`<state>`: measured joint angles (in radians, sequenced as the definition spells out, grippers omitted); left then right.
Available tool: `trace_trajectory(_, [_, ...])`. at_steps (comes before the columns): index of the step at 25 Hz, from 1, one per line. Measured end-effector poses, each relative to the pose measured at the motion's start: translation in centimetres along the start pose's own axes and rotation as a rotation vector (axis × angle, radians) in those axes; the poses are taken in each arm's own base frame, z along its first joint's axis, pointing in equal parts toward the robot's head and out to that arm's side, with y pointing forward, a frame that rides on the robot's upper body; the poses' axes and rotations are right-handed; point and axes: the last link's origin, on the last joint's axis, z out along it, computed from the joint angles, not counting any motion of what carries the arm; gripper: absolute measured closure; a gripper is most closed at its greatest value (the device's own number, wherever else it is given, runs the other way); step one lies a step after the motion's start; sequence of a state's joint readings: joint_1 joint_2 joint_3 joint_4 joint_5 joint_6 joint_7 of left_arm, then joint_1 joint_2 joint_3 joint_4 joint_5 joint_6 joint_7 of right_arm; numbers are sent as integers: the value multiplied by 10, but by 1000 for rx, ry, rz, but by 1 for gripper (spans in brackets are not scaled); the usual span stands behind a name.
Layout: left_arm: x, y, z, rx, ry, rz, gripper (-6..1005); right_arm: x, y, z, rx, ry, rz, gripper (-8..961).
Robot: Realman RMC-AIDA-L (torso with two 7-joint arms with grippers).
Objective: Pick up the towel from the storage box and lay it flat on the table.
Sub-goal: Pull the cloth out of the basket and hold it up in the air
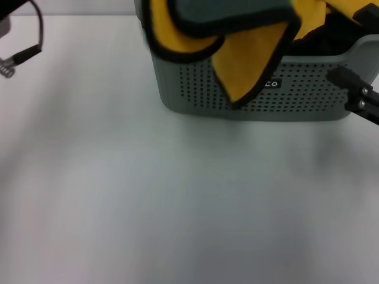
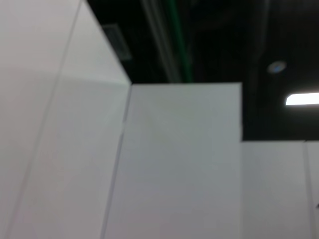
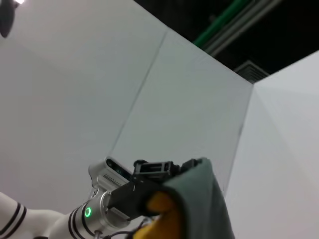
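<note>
Yellow towel (image 1: 251,56) drapes over the storage box (image 1: 195,83) rim at twelve o'clock, beside its white-lettered logo plate (image 1: 271,84). Right gripper (image 1: 355,94), grip unclear, sits at three o'clock.

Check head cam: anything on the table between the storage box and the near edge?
Nothing; in the head view the table before the storage box is bare.

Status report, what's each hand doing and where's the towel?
Left hand gripping towel, lifted over the storage box. Right hand by box's right end, state unclear. Table ahead.
</note>
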<state>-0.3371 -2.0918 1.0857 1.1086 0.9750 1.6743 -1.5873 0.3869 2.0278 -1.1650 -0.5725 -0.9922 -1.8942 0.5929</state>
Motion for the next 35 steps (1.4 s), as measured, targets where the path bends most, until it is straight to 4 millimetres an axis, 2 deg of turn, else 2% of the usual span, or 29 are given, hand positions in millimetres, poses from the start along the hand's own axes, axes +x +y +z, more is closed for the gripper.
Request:
trace_trajectory(3, [0,4,-2,-9,11,-8,978,1,0,7,-18,-14,-2,334])
trace_trajectory(10, [-21,-4,-3,13,18,-87,977,8,6,24,-75,-28,21,339])
trace_trajectory(17, [-10,3,-4,-12,110,-80,976,15,9,31,-73,-10,39,344])
trace_trajectory(27, [-1,17,4,-142,180,-82,975,45,4,58,-19,108,52,350])
trace_trajectory(31, [0,15,2,-126,190,-69,975,39,14,60,-67,61,63,353])
trace_trajectory(35, [-1,13,-3,-100,197,-37,975,21,20,48,-87,-42,49,356])
